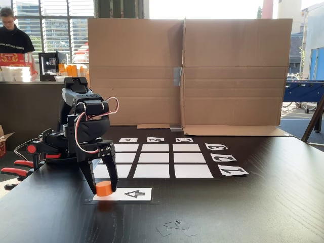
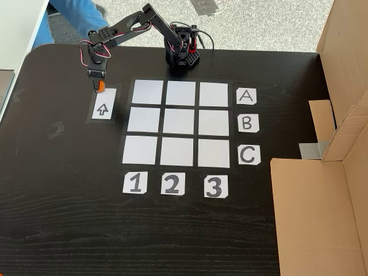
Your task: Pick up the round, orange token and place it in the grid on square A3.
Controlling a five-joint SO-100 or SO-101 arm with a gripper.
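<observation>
The orange token (image 1: 104,188) stands on one end of a white arrow card (image 1: 132,194) at the table's left in a fixed view. My gripper (image 1: 105,191) points straight down with one finger on each side of the token, closed against it. From above, the gripper (image 2: 98,88) and token (image 2: 101,87) sit at the top end of the arrow card (image 2: 103,106), left of the grid (image 2: 179,123). Square A3 (image 2: 214,94) is the bare top right cell, in line with the A card (image 2: 246,96) and the 3 card (image 2: 213,186). In the low view, square A3 (image 1: 126,148) is the far left cell.
A tall cardboard wall (image 1: 187,71) closes the far side, and cardboard (image 2: 313,213) covers the table's right in the view from above. The arm's base (image 2: 181,54) is clamped at the edge beyond the grid. A tape scrap (image 1: 174,226) lies near the front. A person (image 1: 12,35) stands in the background.
</observation>
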